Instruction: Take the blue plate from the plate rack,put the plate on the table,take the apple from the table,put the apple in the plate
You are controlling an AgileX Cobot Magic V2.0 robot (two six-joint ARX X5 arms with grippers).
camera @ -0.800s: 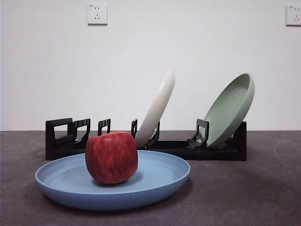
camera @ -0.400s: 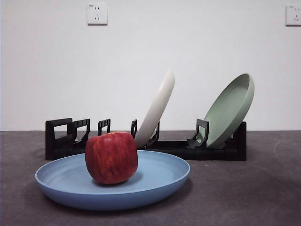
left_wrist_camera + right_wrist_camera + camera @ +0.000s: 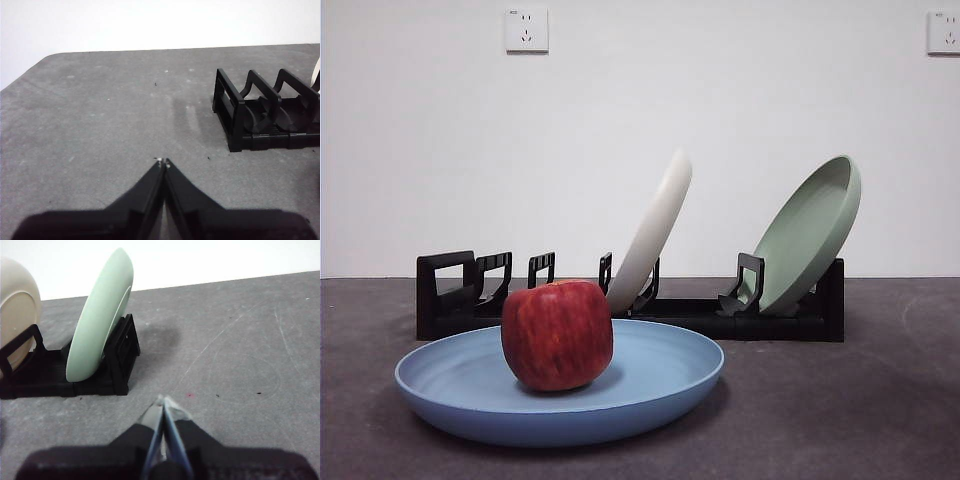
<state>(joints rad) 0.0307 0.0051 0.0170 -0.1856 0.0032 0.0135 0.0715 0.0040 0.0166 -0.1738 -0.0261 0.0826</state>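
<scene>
A: Apple (image 3: 557, 334) first, front view: you've got it sitting upright inside the blue plate (image 3: 660, 385), left of centre, and the plate lies flat on the table (image 3: 840, 410).

B: And behind it?

A: Plate rack (image 3: 780, 322) runs across the back w/ a cream plate (image 3: 655, 228) leaning mid-rack and a pale green plate (image 3: 808, 235) leaning at its right end. No arms visible here.

B: Left wrist view?

A: Your left gripper (image 3: 163, 163) hangs over bare table, jaws pressed together, holding nothing. Rack's empty end is near.

B: Right wrist?

A: Right gripper (image 3: 163, 401), jaws likewise closed & empty, over table beside the rack's green-plate end.
</scene>
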